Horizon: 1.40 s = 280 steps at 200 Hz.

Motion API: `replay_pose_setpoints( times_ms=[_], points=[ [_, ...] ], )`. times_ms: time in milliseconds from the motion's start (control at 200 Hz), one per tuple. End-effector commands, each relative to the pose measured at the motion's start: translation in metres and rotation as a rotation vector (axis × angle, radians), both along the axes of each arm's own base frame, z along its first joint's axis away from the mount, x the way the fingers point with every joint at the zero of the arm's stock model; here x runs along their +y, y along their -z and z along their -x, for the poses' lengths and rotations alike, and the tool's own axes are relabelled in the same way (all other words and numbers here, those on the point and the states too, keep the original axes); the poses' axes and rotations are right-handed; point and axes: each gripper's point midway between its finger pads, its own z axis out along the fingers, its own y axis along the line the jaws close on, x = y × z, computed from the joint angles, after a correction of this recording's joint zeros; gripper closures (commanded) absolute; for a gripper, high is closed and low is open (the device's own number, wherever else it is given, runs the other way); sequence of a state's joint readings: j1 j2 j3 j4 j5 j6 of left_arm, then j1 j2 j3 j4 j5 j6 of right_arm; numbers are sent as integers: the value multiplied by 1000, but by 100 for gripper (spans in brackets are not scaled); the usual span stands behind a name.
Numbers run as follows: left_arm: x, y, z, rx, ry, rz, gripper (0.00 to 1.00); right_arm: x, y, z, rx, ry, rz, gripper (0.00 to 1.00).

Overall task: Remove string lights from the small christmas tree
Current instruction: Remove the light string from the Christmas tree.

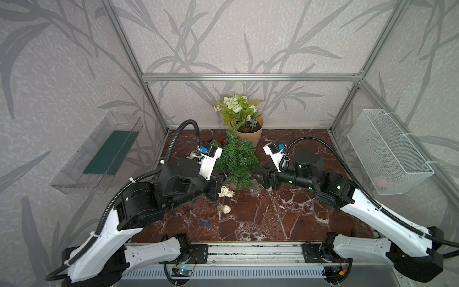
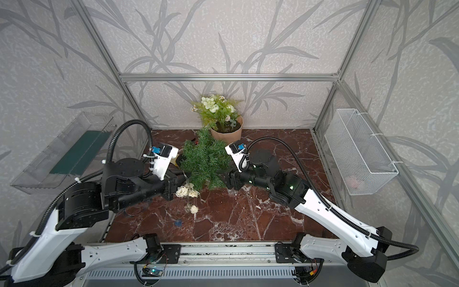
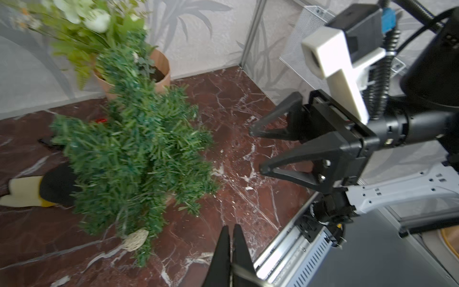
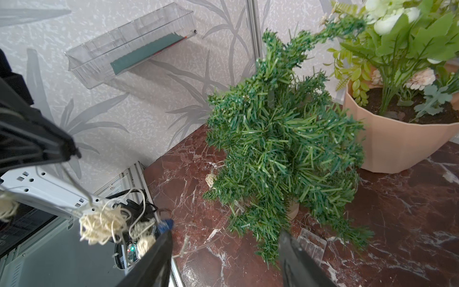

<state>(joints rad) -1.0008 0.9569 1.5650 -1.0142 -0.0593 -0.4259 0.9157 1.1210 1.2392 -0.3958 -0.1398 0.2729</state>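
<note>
The small christmas tree [image 1: 238,161] [image 2: 205,161] stands mid-table, bushy and green. Just left of its base my left gripper [image 1: 221,183] [image 3: 231,227] is shut on the thin wire of the string lights. In the right wrist view that wire hangs from its fingertips [image 4: 70,152] down to a clump of cream balls [image 4: 101,225]. More cream balls [image 1: 226,209] and a blue one [image 1: 206,223] lie on the table in front. One ball [image 3: 135,239] clings to a low branch. My right gripper [image 1: 258,174] [image 4: 223,248] is open just right of the tree, holding nothing. A small clear box [image 4: 311,244] lies beside it.
A white-flowered plant in a tan pot [image 1: 250,136] stands right behind the tree. A yellow-and-black flat object [image 3: 37,191] lies on the tree's far left side. A clear bin [image 1: 99,154] hangs on the left wall, a white mesh basket [image 1: 387,151] on the right.
</note>
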Motion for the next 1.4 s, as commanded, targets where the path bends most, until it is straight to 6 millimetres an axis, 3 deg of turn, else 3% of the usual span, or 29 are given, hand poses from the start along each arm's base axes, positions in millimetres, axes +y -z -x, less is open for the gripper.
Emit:
replay_pose_setpoints(
  times_ms=[0, 115, 370, 665, 1055, 1395],
  points=[
    [-3, -20, 30, 37, 123, 123, 100, -2, -11, 4, -21, 1, -45, 34],
    [24, -19, 27, 14, 35, 93, 100, -4, -9, 5, -14, 3, -44, 34],
    [134, -39, 19, -122, -351, 62, 100, -10, -8, 4, -22, 29, -45, 34],
    [234, -49, 23, -240, -711, 76, 100, -8, 0, 3, -14, 27, -31, 34],
    [271, -56, 8, -354, -851, -64, 100, -3, 8, -1, -7, 24, -16, 34],
    [278, -50, -23, -410, -714, 172, 100, 3, 7, -4, -7, 16, -12, 34]
  ],
)
